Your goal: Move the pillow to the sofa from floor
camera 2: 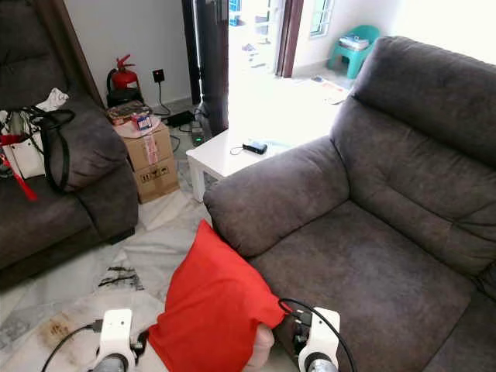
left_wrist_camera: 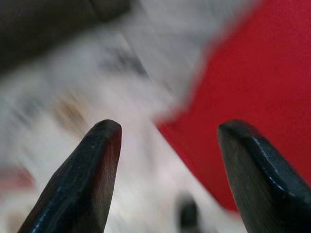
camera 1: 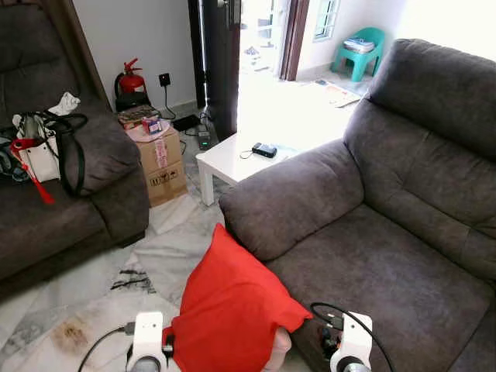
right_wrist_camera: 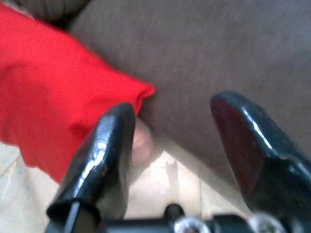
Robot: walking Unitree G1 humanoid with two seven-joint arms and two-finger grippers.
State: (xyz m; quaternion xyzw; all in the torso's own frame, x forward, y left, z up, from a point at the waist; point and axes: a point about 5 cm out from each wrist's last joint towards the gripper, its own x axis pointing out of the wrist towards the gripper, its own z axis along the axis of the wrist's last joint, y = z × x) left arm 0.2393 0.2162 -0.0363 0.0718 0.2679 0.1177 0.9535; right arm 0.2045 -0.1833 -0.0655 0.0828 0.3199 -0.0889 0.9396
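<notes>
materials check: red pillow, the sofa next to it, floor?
Red pillow: looks like smooth matte woven fabric, soft fill; it creases and sags at a corner. Sofa: grey-brown suede-like or microfibre upholstery, matte, with a brushed, mottled nap. Floor: glossy pale tiles, marble-look veining and faint reflections; real stone or ceramic can't be told.

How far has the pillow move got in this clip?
Done: nothing yet; the red pillow leans against the sofa front, off the seat. In hand: the left gripper and right gripper, both open, flank it without gripping. Left: grasp, lift, set it on the seat.
</notes>
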